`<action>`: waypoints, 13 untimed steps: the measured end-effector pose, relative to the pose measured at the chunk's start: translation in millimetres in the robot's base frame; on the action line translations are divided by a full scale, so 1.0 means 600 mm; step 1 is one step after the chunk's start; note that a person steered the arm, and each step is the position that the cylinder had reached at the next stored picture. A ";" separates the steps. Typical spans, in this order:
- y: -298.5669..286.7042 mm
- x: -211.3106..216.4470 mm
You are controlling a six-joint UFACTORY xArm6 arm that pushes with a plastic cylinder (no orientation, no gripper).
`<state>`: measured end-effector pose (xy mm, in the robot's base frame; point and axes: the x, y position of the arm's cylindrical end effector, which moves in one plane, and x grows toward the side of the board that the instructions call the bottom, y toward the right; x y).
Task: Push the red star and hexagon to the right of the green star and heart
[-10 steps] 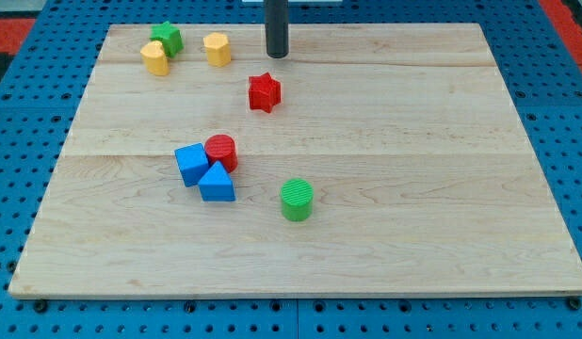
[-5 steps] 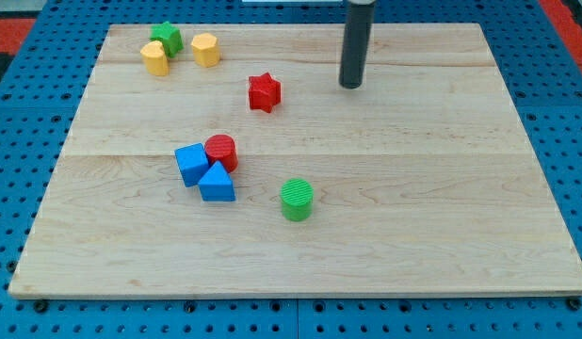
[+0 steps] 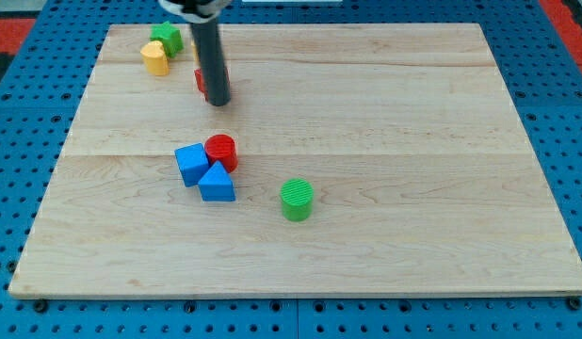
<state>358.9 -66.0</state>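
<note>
My tip [image 3: 218, 102] rests on the board, touching the red star [image 3: 201, 82], which shows only as slivers on either side of the rod. The green star [image 3: 167, 37] and the yellow heart [image 3: 154, 58] sit together near the view's top left, just left of the rod. The yellow hexagon is hidden behind the rod. The red star lies a short way right of and below the heart.
A red cylinder [image 3: 221, 152], a blue cube [image 3: 190, 163] and a blue triangle [image 3: 216, 184] cluster left of the board's middle. A green cylinder [image 3: 297, 199] stands to their lower right. The wooden board [image 3: 442, 188] lies on a blue pegboard.
The rod swung right, then back left across the board. It pushed the red star left and slightly up, close to the green star and heart. The rod now covers the yellow hexagon.
</note>
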 end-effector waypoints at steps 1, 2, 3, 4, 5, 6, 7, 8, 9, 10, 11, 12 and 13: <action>0.037 -0.015; 0.009 -0.019; -0.031 -0.061; -0.035 -0.072; 0.019 0.008; -0.053 -0.028; -0.082 -0.089; -0.086 -0.132; -0.060 -0.132; 0.032 -0.130; 0.131 -0.123; 0.160 -0.124; 0.169 -0.126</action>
